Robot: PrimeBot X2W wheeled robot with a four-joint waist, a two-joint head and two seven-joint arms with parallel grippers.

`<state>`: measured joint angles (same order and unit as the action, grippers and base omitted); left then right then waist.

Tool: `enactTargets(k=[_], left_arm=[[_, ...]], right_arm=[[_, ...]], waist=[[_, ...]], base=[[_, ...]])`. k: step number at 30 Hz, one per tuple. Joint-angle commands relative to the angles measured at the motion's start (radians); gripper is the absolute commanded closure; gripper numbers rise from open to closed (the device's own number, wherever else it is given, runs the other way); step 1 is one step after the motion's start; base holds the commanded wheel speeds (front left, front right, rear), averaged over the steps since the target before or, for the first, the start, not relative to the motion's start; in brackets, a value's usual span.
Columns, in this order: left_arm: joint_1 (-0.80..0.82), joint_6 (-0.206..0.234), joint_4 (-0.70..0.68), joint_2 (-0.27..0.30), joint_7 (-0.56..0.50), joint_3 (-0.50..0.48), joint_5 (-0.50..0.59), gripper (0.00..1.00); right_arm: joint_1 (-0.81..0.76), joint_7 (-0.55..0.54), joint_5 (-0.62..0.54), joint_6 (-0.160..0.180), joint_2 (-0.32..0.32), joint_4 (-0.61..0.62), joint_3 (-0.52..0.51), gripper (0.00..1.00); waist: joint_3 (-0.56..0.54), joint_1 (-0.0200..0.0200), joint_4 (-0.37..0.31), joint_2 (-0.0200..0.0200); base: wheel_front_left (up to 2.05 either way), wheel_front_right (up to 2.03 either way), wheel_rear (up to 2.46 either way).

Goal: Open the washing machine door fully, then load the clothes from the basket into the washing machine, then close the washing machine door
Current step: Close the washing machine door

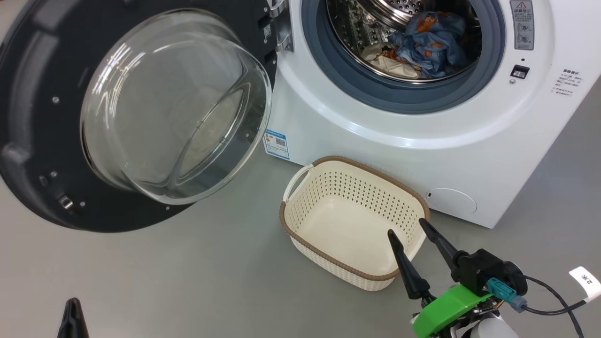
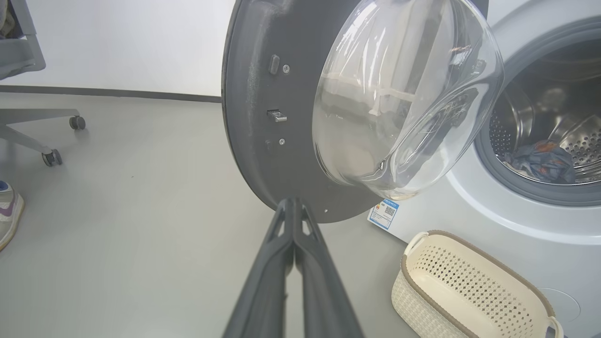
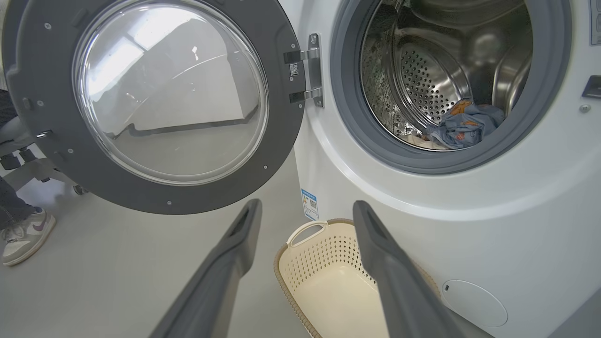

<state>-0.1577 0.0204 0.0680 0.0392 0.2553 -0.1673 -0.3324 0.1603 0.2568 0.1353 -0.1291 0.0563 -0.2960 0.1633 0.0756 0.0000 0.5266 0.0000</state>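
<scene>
We judge two steps done. The washer (image 1: 422,141) stands far and right, and its door (image 1: 42,141) is wide open to the left. The basket (image 1: 324,263) sits empty on the floor just before the washer, and the clothes (image 1: 429,44) lie in the drum. Only closing the door is left.

Our right gripper (image 1: 405,226) hovers spread and empty over the basket's near rim. Our left gripper (image 2: 292,220), fingers pressed together on nothing, points at the door's lower edge.

The right wrist view adds a person's shoe (image 3: 26,234) left of the door, outside the head view's frame. The left wrist view adds a chair's castors (image 2: 77,123).
</scene>
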Motion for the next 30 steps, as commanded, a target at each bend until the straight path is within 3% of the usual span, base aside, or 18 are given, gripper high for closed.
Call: enactTargets(k=[1, 5, 16, 23, 30], left_arm=[[0.022, -0.006, -0.016, 0.011, 0.006, -0.036, -0.012, 1.00], [0.047, -0.014, -0.008, 0.011, 0.006, -0.073, -0.089, 1.00], [0.196, -0.109, 0.037, 0.018, 0.006, -0.285, -0.236, 1.00], [0.323, -0.143, 0.108, 0.124, 0.006, -0.361, -0.309, 1.00], [0.461, -0.150, 0.233, 0.227, -0.019, -0.408, -0.492, 1.00]], right_arm=[[0.000, 0.005, 0.017, -0.002, -0.006, 0.030, 0.019, 0.00], [-0.007, 0.005, 0.020, -0.002, -0.006, 0.036, 0.012, 0.00], [-0.019, 0.005, 0.023, -0.002, -0.006, 0.048, -0.002, 0.00], [-0.014, 0.005, 0.021, -0.002, -0.006, 0.051, -0.004, 0.00], [-0.008, 0.005, 0.013, -0.002, -0.006, 0.051, -0.007, 0.00]], waist=[[0.000, 0.0000, 0.000, 0.0000], [0.001, 0.0000, -0.001, 0.0000], [0.005, 0.0000, -0.004, 0.0000], [0.014, 0.0000, -0.022, 0.0000], [0.030, 0.0000, -0.041, 0.0000]], base=[[0.00, 0.00, 0.00], [0.00, 0.00, 0.00], [0.00, 0.00, 0.00], [0.00, 0.00, 0.00], [0.00, 0.00, 0.00]])
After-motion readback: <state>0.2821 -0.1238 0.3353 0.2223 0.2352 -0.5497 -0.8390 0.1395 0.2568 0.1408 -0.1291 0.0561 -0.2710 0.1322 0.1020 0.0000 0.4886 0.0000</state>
